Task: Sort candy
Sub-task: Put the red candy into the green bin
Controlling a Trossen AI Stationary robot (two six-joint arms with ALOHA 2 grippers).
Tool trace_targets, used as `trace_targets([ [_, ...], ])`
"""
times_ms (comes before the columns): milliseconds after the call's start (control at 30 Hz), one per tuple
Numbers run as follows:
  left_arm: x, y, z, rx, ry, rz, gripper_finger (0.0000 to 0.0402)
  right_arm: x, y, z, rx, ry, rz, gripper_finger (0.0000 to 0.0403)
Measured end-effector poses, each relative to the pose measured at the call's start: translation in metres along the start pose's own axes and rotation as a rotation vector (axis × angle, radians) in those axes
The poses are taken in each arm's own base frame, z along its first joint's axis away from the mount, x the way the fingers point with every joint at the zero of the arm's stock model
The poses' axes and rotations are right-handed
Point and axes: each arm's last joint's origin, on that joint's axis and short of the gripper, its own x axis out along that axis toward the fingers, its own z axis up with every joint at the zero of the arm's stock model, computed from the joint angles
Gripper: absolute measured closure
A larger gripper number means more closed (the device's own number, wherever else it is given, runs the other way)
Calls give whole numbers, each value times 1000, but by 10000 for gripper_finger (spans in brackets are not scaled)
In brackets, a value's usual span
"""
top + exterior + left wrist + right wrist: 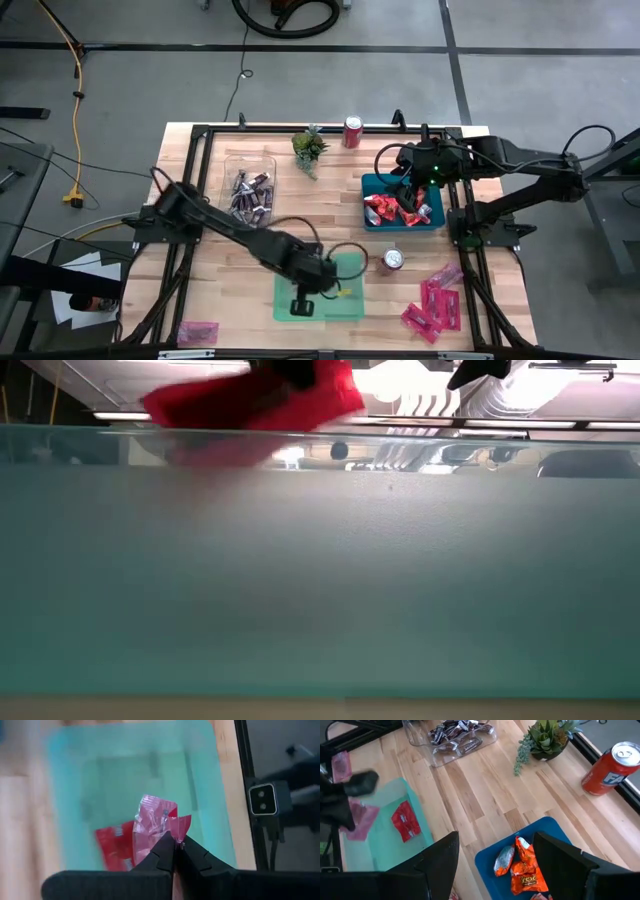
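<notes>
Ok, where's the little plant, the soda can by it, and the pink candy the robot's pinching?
plant (309, 147), high view, its leaves
soda can (352, 131), high view, its top
pink candy (155, 822), left wrist view, wrapper middle

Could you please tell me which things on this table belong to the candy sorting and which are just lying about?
Job:
pink packet pinched by the shut left gripper
green tray
blue tray
clear tray of dark bars
loose pink packets
open right gripper

Lying about:
soda cans
plant

On the table (210, 290), a clear tray (250, 190) sits far left, a second tray (402, 205) far right, a third tray (345, 295) near, centre.
</notes>
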Motion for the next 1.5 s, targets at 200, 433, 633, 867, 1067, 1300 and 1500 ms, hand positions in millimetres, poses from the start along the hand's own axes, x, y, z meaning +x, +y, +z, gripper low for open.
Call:
trace_targets([
  [200, 50, -2, -3, -46, 133, -34, 401, 0, 0, 0, -28, 0, 0, 153],
  [433, 85, 1, -11, -132, 208, -3, 394, 0, 0, 0, -39, 0, 0, 153],
  [633, 83, 4, -10, -147, 209, 7, 337, 0, 0, 0, -47, 4, 9, 153],
  [867, 55, 15, -9, -197, 241, 9, 240, 0, 1, -1, -47, 17, 35, 153],
  [1067, -13, 24, -6, -167, 147, 55, 198, 0, 2, -3, -27, 60, 91, 153],
  [1300, -95, 34, -11, -233, -171, 311, 195, 7, 16, -29, 103, 305, 258, 153],
  [1500, -124, 50, -49, -360, -255, 413, 195, 27, 48, -95, 128, 666, 321, 153],
])
